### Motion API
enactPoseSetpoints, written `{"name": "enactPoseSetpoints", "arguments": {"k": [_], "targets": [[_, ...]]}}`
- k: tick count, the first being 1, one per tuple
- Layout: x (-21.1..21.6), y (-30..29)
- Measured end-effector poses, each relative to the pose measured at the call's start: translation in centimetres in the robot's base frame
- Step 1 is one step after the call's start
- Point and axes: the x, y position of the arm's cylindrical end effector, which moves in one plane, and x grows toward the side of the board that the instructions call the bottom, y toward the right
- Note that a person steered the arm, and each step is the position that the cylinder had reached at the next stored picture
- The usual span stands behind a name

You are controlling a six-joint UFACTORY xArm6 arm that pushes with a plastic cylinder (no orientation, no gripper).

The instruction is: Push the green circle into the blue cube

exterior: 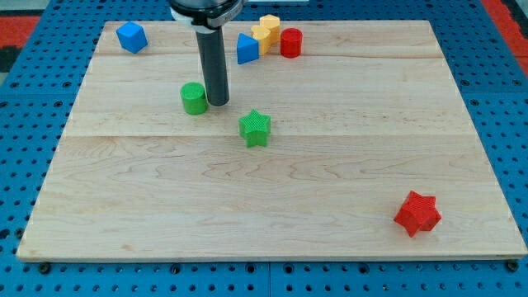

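Note:
The green circle (194,98) is a short green cylinder on the wooden board (272,190), left of centre in the upper part of the view. The blue cube (131,37) sits near the board's top left corner, well up and left of the circle. My tip (219,103) rests on the board right beside the green circle, on its right side, touching it or nearly so. The dark rod rises from there to the view's top.
A green star (255,128) lies just down and right of my tip. A blue triangular block (247,49), a yellow block (266,32) and a red cylinder (290,42) cluster at the top centre. A red star (417,213) lies at the bottom right.

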Motion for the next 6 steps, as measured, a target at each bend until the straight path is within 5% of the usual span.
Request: {"name": "enactPoseSetpoints", "arguments": {"k": [1, 2, 4, 6], "targets": [[-0.2, -1.5], [-5.1, -9.4], [1.2, -9.4], [-9.4, -15.9]]}}
